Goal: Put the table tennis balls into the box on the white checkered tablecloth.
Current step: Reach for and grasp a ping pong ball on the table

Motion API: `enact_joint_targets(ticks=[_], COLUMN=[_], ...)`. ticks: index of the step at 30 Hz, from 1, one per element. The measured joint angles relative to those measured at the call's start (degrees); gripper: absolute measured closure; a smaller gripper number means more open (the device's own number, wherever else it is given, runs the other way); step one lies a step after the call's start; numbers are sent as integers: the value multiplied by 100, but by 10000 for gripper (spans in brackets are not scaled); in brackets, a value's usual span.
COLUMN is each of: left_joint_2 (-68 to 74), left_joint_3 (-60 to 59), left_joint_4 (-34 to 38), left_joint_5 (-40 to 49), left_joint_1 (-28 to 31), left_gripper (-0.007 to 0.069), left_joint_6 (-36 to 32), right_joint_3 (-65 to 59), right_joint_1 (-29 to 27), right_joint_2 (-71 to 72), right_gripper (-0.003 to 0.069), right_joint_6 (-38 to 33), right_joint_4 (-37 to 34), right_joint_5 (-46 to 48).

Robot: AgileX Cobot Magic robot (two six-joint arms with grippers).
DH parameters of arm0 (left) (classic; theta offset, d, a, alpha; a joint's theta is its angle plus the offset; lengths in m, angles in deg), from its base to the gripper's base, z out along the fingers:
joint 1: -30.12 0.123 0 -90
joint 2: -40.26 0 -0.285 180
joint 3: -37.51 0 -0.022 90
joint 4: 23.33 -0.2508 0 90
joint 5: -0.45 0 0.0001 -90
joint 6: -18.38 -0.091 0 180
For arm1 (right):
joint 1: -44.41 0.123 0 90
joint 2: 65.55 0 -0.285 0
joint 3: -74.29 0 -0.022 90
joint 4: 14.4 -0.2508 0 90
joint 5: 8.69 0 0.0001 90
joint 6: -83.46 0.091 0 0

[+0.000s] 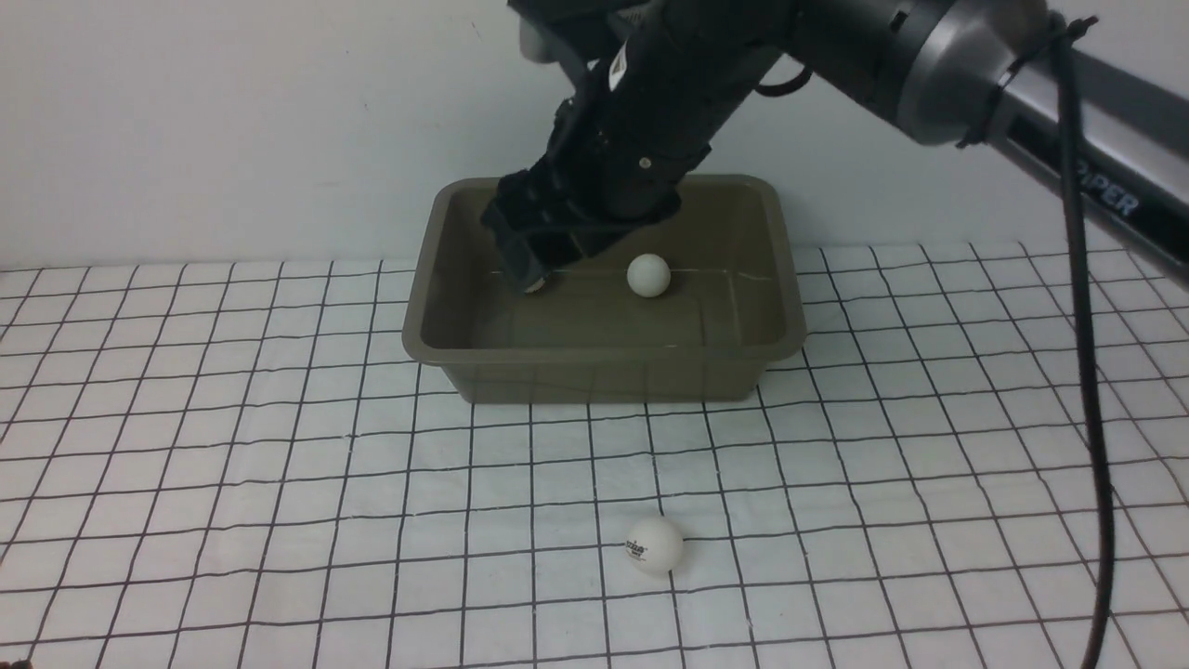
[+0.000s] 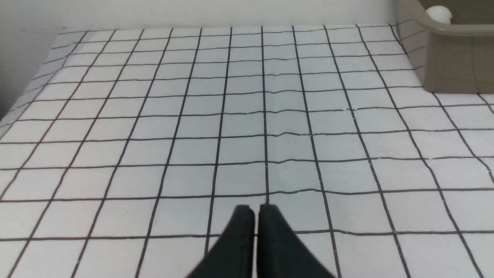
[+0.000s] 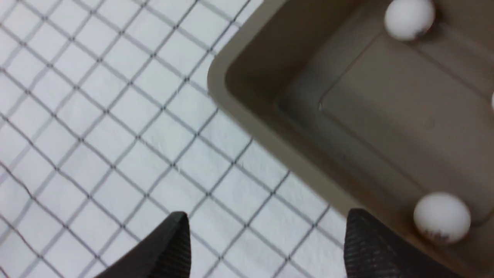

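The olive-brown box (image 1: 446, 358) stands at the back of the white checkered tablecloth (image 1: 279, 483). One table tennis ball (image 1: 647, 275) lies inside it, and another (image 1: 536, 286) peeks out under my right gripper (image 1: 529, 265). That gripper hangs open and empty over the box's left part. In the right wrist view its fingers (image 3: 175, 239) straddle the box rim (image 3: 247, 112), with two balls (image 3: 409, 19) (image 3: 441, 218) on the box floor. A ball with a dark logo (image 1: 654, 544) rests on the cloth in front of the box. My left gripper (image 2: 254, 210) is shut and empty above bare cloth.
A white wall runs right behind the box. My right arm and its black cable (image 1: 1087, 372) cross the right side of the front view. In the left wrist view the box corner (image 2: 455, 58) sits far ahead to the right, with the cloth's left edge (image 2: 15, 112) beside the wall.
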Motion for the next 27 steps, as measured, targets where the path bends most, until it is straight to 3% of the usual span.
enact_joint_targets(ticks=[12,27], left_joint_2=[0,0], left_joint_3=[0,0], left_joint_4=[0,0], left_joint_5=[5,5], left_joint_1=[0,0], left_gripper=[629,629], left_joint_6=[0,0], right_joint_3=[-2605,-2710], right_joint_1=[152,520], right_joint_2=[551,163], right_gripper=[179,179], right_joint_6=[321,1191], right_joint_4=[566,1109], right_joint_5=[-56,-680])
